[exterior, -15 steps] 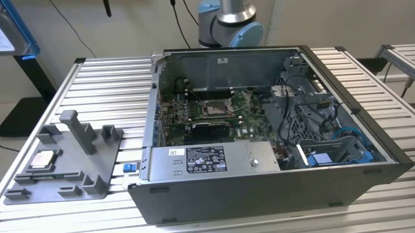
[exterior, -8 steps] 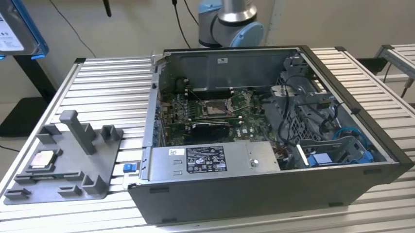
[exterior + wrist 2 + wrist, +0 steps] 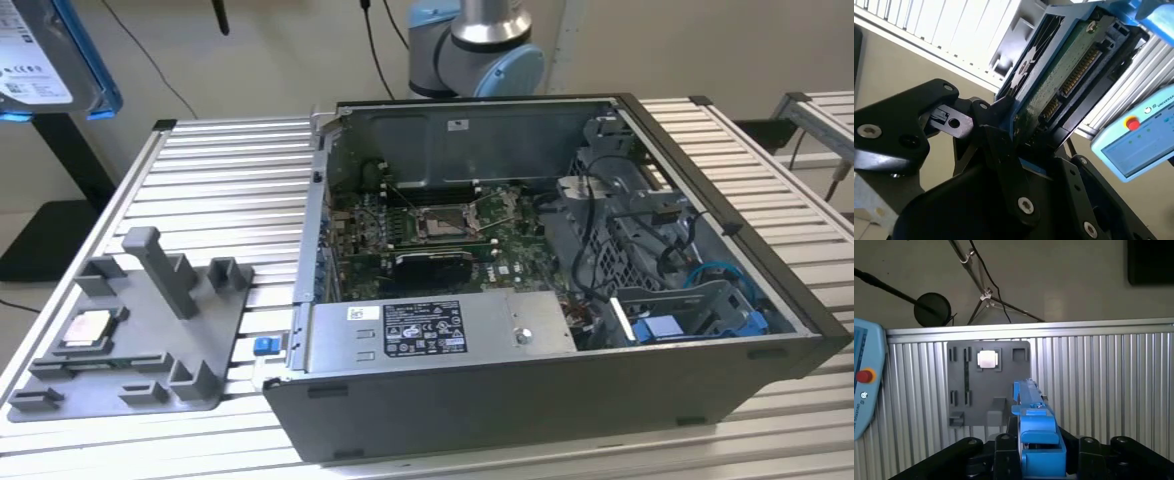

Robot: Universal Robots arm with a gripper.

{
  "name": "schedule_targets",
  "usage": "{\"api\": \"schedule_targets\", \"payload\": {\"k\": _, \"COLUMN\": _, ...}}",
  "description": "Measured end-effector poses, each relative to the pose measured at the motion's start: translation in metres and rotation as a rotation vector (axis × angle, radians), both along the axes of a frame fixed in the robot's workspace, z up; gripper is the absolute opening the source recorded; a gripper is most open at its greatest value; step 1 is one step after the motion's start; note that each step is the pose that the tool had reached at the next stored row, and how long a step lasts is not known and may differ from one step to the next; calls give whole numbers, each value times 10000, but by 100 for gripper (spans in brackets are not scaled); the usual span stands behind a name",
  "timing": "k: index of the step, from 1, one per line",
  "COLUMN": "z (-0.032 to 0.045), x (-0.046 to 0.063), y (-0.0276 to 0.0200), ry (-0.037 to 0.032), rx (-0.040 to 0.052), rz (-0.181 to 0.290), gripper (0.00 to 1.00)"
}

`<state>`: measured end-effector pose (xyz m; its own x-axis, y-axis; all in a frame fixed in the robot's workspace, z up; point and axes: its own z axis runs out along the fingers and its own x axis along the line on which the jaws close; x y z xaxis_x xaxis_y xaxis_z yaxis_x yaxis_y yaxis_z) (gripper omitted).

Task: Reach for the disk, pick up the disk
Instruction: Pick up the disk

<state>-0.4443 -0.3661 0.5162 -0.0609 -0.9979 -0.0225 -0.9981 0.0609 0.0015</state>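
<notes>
We see the claw [image 3: 1021, 142] clamped on the disk [image 3: 1069, 70], held above the worktop [image 3: 1104, 390] (a processor chip [image 3: 987, 359] sits in the grey holder [image 3: 1004, 382]).

The frames hold 1 disk [image 3: 40, 62] and 1 gripper [image 3: 1026, 142]. There are 2 slatted tables: the main surface [image 3: 200, 180] and a side surface [image 3: 821, 108]. The main one carries 1 open computer case [image 3: 534, 400] and 1 grey fixture plate [image 3: 140, 352], which bears 1 square silver chip [image 3: 88, 327]. Also counted are 1 robot arm [image 3: 481, 45] and 1 teach pendant [image 3: 866, 390] with 1 red button [image 3: 864, 375].
</notes>
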Motion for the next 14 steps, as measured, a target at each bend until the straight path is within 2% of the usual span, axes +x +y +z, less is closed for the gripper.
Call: {"api": "schedule_targets", "payload": {"k": 14, "z": 0, "x": 363, "y": 0, "ry": 2, "rx": 0, "rz": 0, "gripper": 0}}
